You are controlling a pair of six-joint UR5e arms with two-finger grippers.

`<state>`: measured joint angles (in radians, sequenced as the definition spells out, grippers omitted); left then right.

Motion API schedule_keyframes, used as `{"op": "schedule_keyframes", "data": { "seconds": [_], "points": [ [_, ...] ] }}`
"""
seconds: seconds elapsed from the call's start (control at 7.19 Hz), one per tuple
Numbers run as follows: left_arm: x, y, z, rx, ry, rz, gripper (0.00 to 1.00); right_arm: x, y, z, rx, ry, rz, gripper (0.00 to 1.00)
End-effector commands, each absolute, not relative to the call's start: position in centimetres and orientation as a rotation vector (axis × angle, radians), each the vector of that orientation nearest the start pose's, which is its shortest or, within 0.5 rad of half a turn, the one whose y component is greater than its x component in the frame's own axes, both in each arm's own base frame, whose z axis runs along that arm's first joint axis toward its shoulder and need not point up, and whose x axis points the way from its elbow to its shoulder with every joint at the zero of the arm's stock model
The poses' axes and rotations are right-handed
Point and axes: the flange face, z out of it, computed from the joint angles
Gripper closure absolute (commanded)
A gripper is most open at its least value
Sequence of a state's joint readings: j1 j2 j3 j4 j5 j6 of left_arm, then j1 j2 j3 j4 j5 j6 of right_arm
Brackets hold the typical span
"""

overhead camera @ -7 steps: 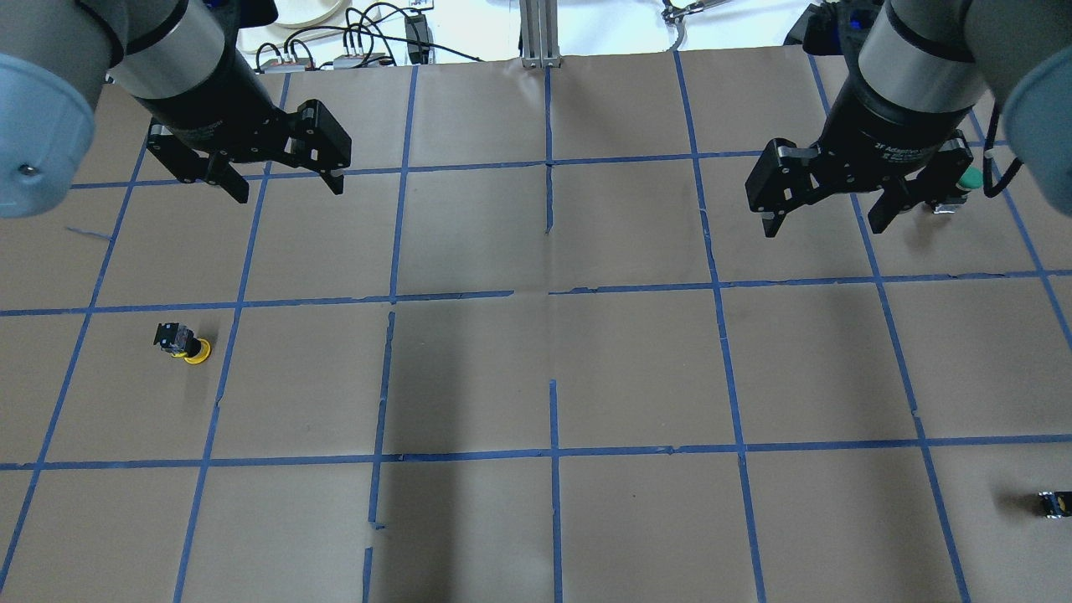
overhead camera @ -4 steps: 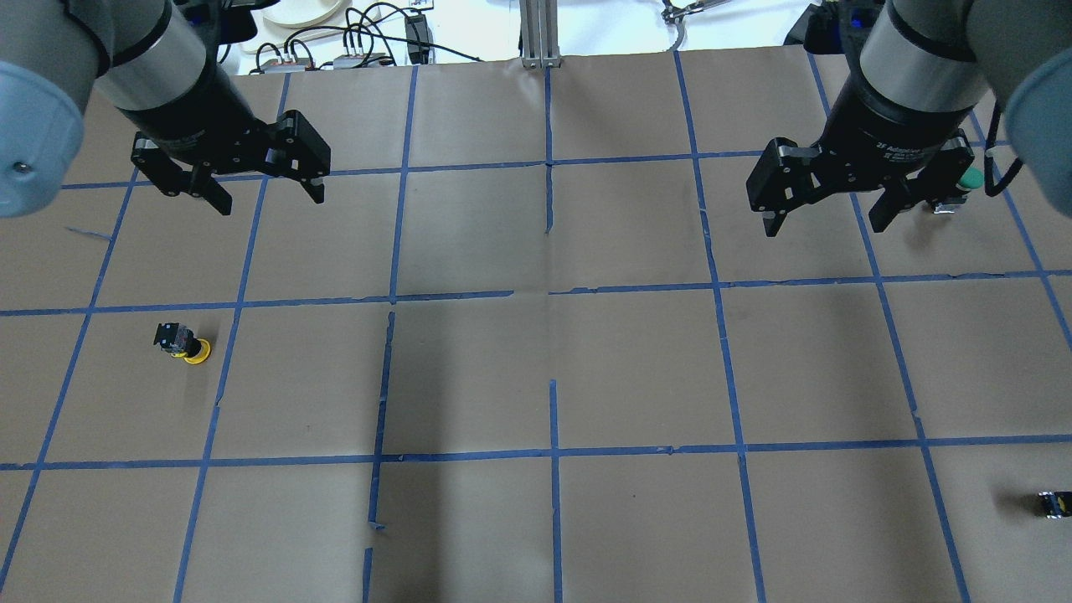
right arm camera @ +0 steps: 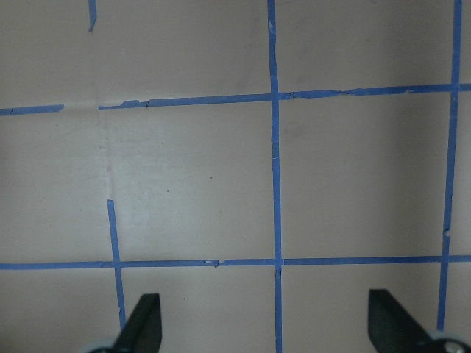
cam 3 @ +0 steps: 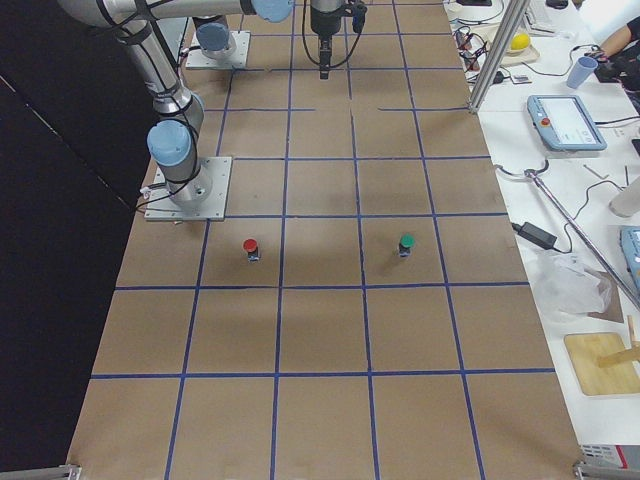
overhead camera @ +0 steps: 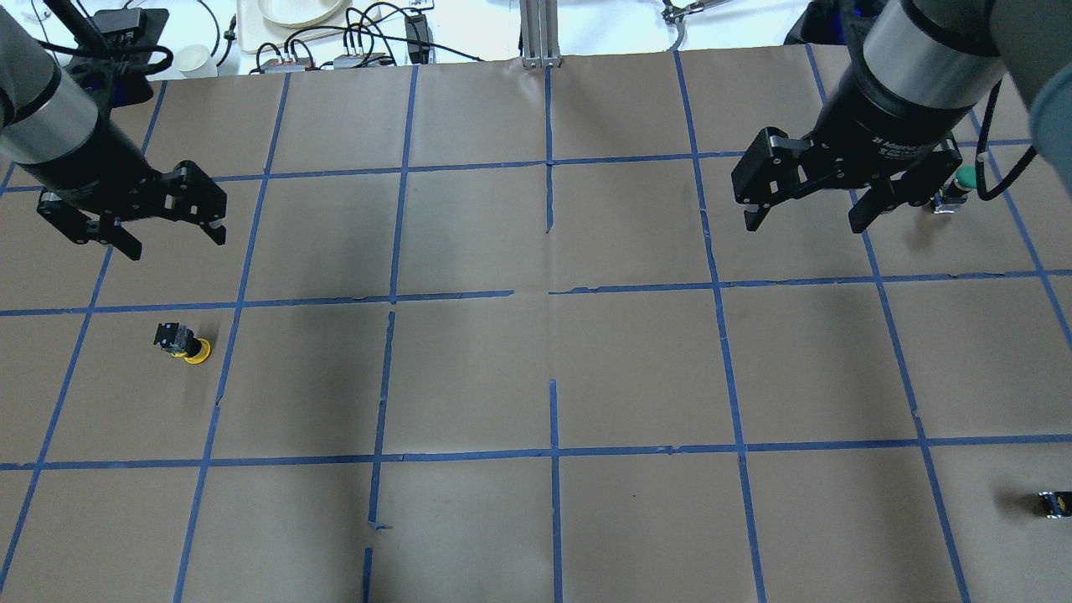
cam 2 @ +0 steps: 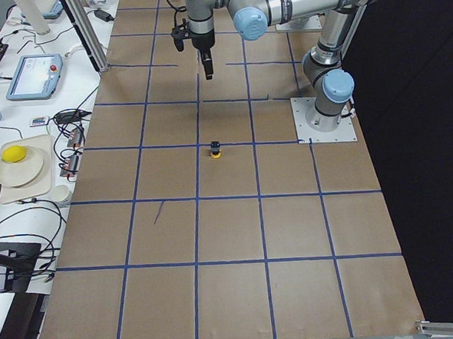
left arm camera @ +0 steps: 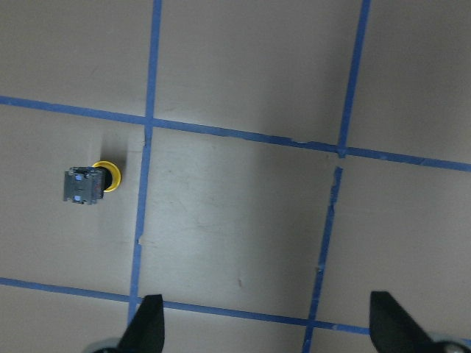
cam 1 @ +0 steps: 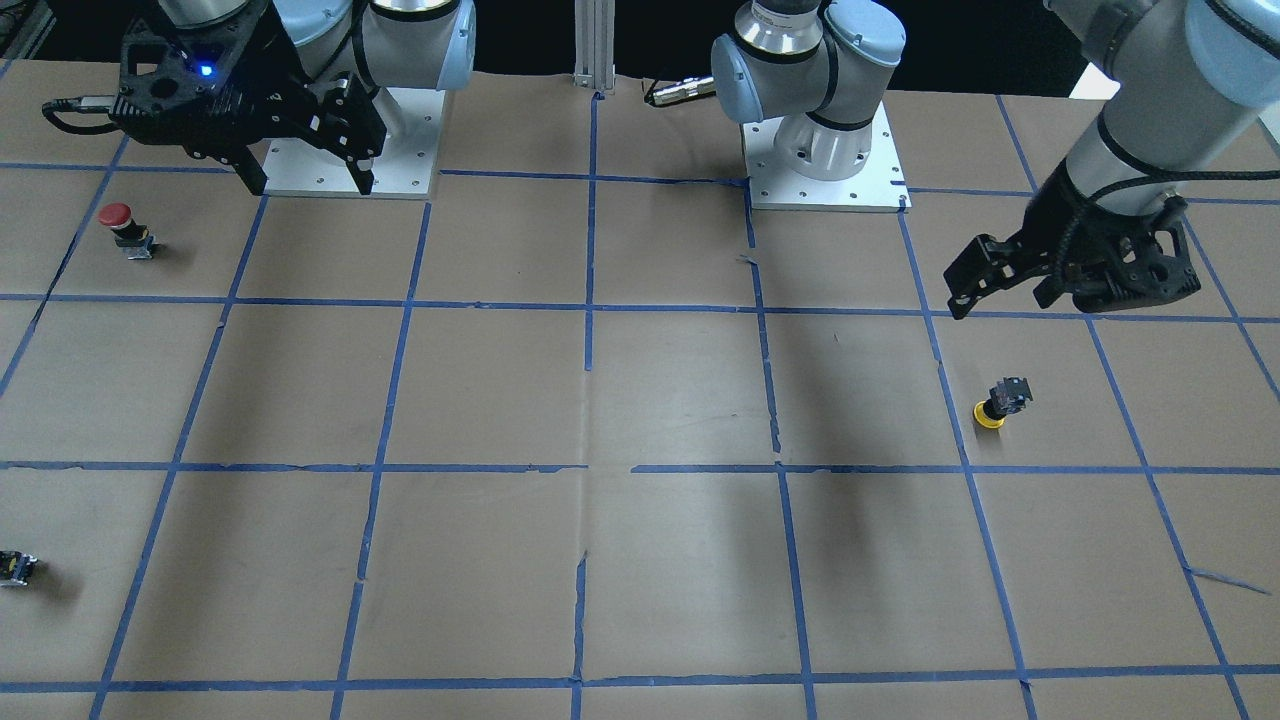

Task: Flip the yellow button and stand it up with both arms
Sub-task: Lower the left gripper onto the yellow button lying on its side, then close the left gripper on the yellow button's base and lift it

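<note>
Now the yellow button [overhead camera: 186, 345] sits on the brown paper [overhead camera: 469, 377] on the robot's left side. It is cap down with its black body up, just beside a blue tape line [overhead camera: 223, 377]. The left gripper [overhead camera: 176, 243] hovers above the table, clear of the button, with its fingers spread wide and empty. The right gripper [overhead camera: 801, 224] hangs over the other side, its fingers likewise apart and holding nothing. A green button [overhead camera: 963, 182] and a red button [cam 1: 122, 226] stand on the right side.

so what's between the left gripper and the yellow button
Only bare brown paper and a blue tape line lie between the black left gripper and the yellow-capped push button, in the overhead view.
</note>
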<state>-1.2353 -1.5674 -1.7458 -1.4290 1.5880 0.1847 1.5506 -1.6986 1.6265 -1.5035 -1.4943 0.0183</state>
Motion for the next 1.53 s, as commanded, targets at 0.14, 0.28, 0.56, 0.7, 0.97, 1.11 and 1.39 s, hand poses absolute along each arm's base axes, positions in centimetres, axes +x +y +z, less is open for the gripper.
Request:
{"op": "schedule_keyframes", "data": {
  "seconds": [0.14,0.28,0.56,0.7,0.97,1.11,1.39],
  "points": [
    [12.0,-49.2,34.0,-0.051,3.124,0.015,0.03,12.8,-43.4,52.5,0.443,3.021,-0.062,0.0],
    [15.0,-49.2,30.4,-0.055,3.136,0.016,0.03,12.3,-43.0,52.1,0.565,3.019,-0.006,0.0],
    [15.8,-50.3,26.3,-0.02,3.185,0.096,0.03,12.4,-42.5,51.7,0.759,3.001,0.064,0.0],
    [16.0,-50.6,24.4,-0.008,3.2,0.143,0.03,12.5,-42.2,51.8,0.914,2.954,0.089,0.0],
    [16.2,-50.7,22.9,0.054,3.208,0.188,0.04,14.7,-42.8,51.9,1.121,2.659,0.203,0.0],
    [16.3,-50.8,22.0,0.028,3.214,0.214,0.06,15.0,-43.0,51.0,1.109,2.619,0.256,0.0],
    [16.1,-50.6,22.1,0.023,3.213,0.212,0.15,15.2,-43.4,50.6,1.12,2.581,0.284,0.0]
  ]
}}
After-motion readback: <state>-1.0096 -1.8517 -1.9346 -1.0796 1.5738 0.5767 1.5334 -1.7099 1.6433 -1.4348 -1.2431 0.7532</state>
